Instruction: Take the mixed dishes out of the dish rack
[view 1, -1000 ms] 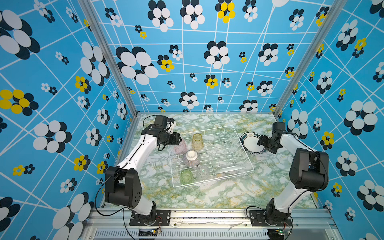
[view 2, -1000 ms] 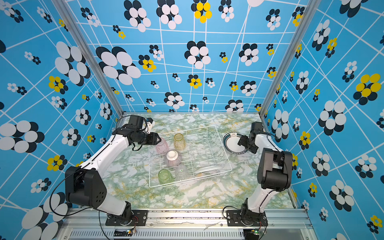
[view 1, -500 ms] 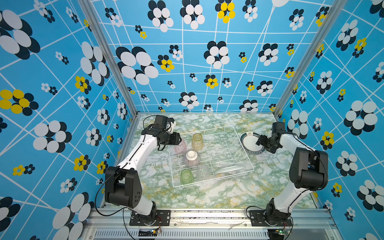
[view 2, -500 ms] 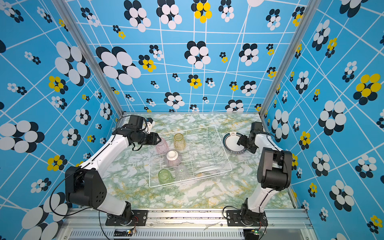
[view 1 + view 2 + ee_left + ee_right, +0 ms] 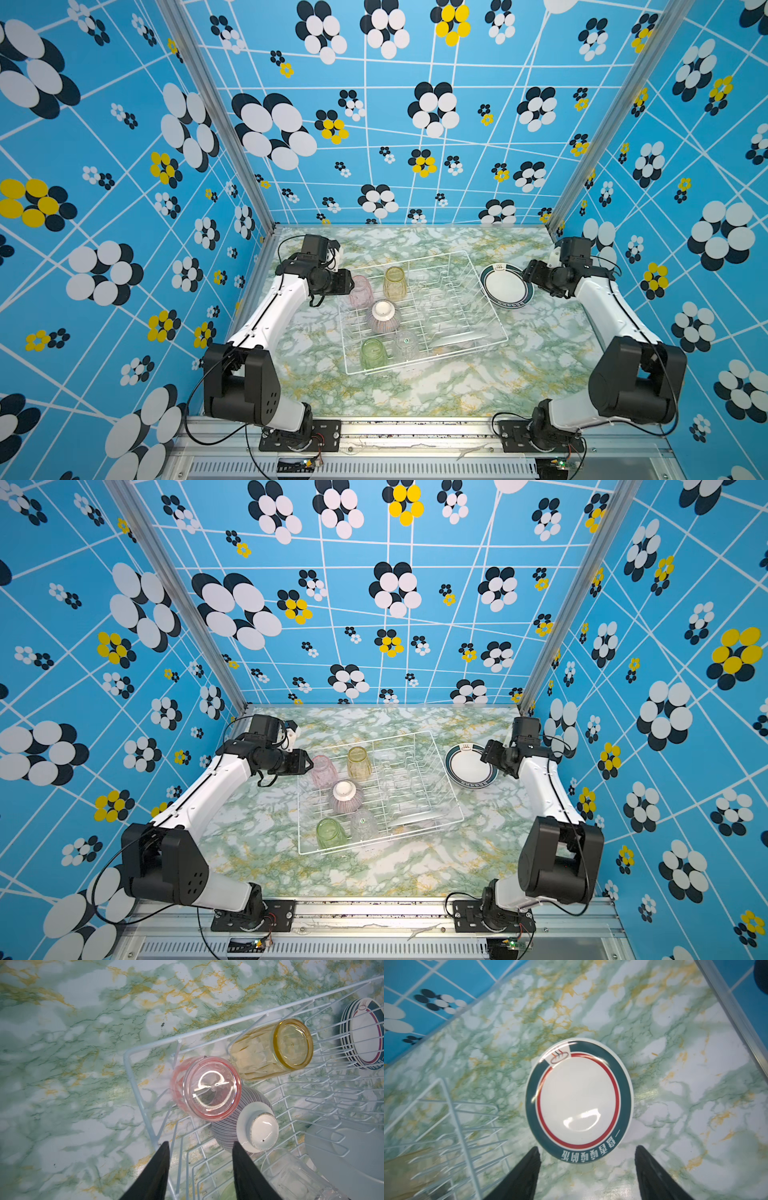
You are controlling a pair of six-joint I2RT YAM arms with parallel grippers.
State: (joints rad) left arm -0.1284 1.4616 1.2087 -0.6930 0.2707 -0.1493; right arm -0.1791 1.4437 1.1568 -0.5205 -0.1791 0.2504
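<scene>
Presently rack (image 5: 449, 299) holds four tumblers (image 5: 395, 282), one bowl (image 5: 383, 318); left fingers (image 5: 153, 1174), right fingers (image 5: 521, 1178) spread empty.

The plate (image 5: 579, 1095) looks glossy ceramic, tumbler (image 5: 207, 1088) smooth glass, rack (image 5: 180, 1039) coated wire.

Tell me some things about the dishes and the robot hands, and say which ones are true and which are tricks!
1. The pink glass stands upside down in the rack. True.
2. The stack of plates sits inside the rack. False: it lies on the table, beside the rack.
3. The left gripper holds the yellow glass. False: it is open and empty, and that glass stands in the rack.
4. The striped bowl is upside down. True.
5. The right gripper is open and holds nothing. True.
</scene>
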